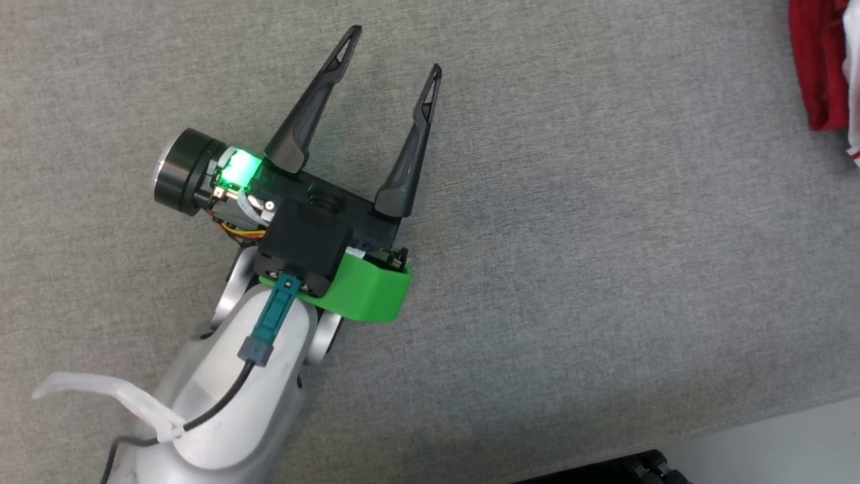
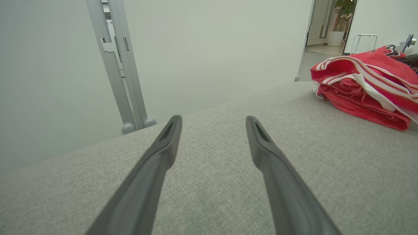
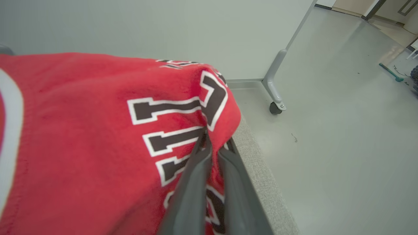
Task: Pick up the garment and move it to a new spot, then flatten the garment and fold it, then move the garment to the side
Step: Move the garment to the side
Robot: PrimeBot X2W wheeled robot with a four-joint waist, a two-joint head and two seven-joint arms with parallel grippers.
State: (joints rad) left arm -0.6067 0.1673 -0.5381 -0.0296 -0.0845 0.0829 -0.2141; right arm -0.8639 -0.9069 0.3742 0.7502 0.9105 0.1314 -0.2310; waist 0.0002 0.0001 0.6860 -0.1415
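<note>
Grey table (image 1: 605, 269): is carrying the garment at its right edge.
Garment (image 3: 81, 130): is lying bunched, red with white stripes and dark numerals, well apart from the left gripper, off to its right.
Left gripper (image 1: 395, 50): is hovering over bare table fabric, fingers spread, holding nothing.
Right gripper (image 3: 216, 140): is pinching a fold of the garment beside the table's edge.

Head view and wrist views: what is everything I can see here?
jersey: one, red with white stripes and black numerals, bunched near the table's right edge
table: one, grey fabric top, under everything
partition panels: at least two, pale grey, wheeled feet, beyond the table
potted plant: one, green in white pot, far doorway
left tool: one, dark fingers, open over bare table
right tool: one, dark fingers, shut on the jersey
</note>
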